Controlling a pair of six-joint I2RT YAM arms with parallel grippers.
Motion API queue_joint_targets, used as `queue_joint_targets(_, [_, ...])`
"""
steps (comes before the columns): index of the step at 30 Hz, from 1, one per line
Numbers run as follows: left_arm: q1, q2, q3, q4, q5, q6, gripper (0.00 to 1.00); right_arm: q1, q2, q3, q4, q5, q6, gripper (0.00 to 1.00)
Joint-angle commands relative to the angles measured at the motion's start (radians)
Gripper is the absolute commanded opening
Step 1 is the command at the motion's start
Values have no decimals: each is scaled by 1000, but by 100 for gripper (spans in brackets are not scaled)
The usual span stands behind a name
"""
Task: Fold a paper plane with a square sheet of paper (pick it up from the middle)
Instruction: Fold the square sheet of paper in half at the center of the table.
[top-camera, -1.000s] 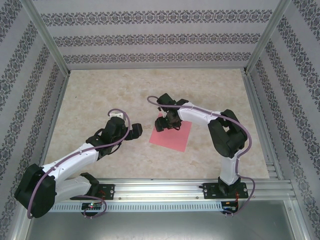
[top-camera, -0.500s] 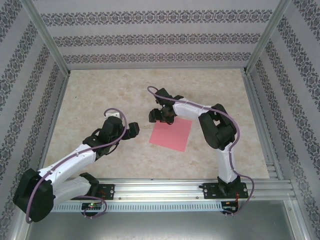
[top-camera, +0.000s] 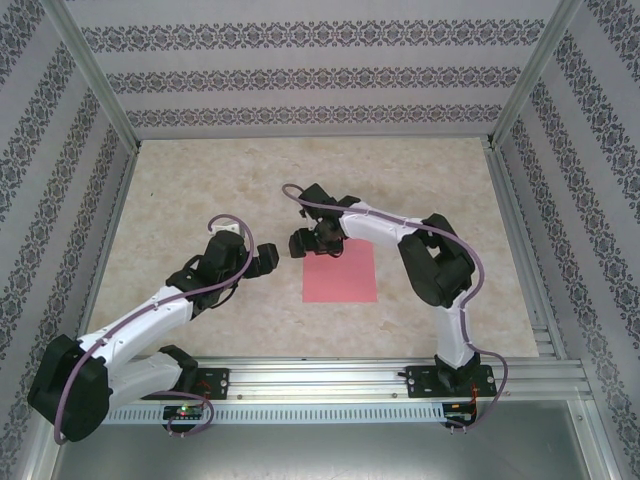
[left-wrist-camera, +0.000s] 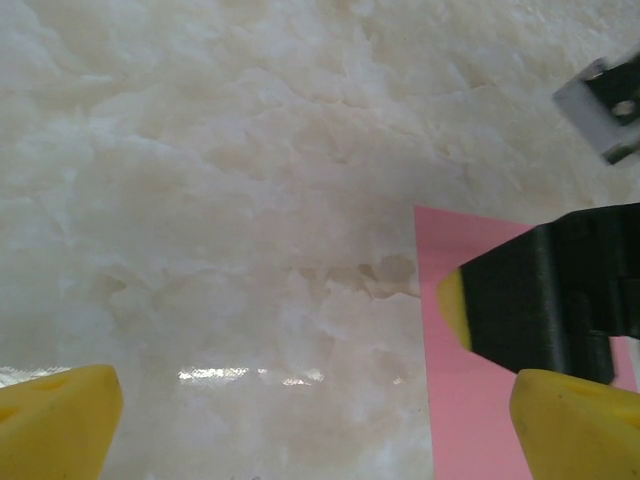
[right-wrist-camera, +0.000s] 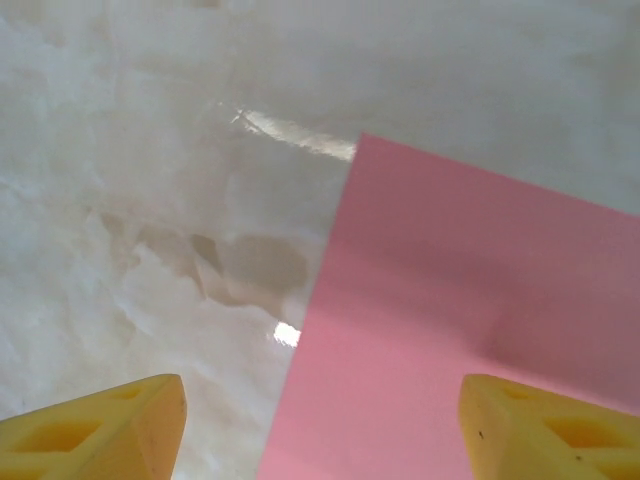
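The square sheet of paper (top-camera: 340, 272) lies flat on the marble table, pink-red, its edges parallel to the table's near edge. My right gripper (top-camera: 308, 242) hovers at its far left corner, open. In the right wrist view its yellow fingertips (right-wrist-camera: 548, 430) straddle the sheet's left edge (right-wrist-camera: 470, 320), one over paper and one over bare table, holding nothing. My left gripper (top-camera: 265, 258) is a little left of the sheet, open and empty (left-wrist-camera: 320, 430). The left wrist view shows the sheet's left edge (left-wrist-camera: 470, 400) with the right gripper's black finger (left-wrist-camera: 540, 300) above it.
Patterned walls (top-camera: 300, 80) enclose the table on three sides, with aluminium posts (top-camera: 95, 80) at the corners. A metal rail (top-camera: 330, 380) carrying both arm bases runs along the near edge. Bare marble (top-camera: 200, 190) stretches left of and beyond the sheet.
The sheet has turned from a tilted lie to square with the table edge. My right gripper swung left to the sheet's far left corner and opened a little. The left arm hardly moved.
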Motion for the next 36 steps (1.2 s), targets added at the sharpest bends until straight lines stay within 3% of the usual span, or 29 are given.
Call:
queue_joint_targets(1, [10, 9, 31, 0, 36, 5, 100, 0, -116, 44, -119, 211, 43, 75])
queue_joint_targets(4, [9, 30, 32, 10, 62, 10, 100, -8, -150, 4, -190, 312, 85, 79])
queue_joint_targets(18, [10, 136, 68, 32, 131, 25, 100, 22, -66, -51, -219, 274, 177, 95])
queue_joint_targets(36, [10, 160, 73, 32, 137, 24, 100, 33, 22, -154, -133, 227, 227, 98])
